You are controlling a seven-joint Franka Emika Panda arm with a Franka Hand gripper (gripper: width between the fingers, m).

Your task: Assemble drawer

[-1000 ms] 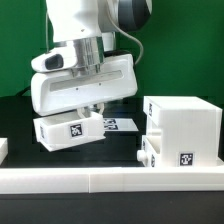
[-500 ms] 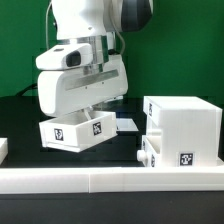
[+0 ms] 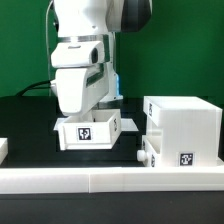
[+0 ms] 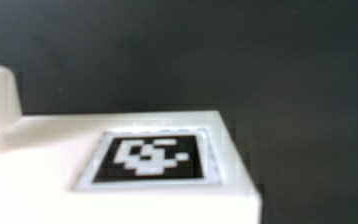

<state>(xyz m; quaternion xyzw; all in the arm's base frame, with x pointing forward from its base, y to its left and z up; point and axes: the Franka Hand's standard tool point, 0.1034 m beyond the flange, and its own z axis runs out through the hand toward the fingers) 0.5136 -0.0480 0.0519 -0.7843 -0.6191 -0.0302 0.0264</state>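
Note:
My gripper (image 3: 89,119) reaches down into a small white box tray (image 3: 88,132) and is shut on it. The fingertips are hidden by the tray wall. The tray's front tag faces the camera, and the tray sits low over the black table, to the exterior view's left of the large white cube-like housing (image 3: 185,122). A second small white part with a knob (image 3: 147,155) sits at the housing's lower front. In the wrist view the held tray's wall and its tag (image 4: 151,158) fill most of the frame's lower half. No fingers show there.
A long low white rail (image 3: 110,181) runs across the front. The marker board (image 3: 128,124) lies flat behind the tray. A small white block (image 3: 3,148) sits at the left edge. A green backdrop stands behind the arm.
The hand has turned, carrying the tray with it. The tray has swung from skewed to square and is closer to the housing.

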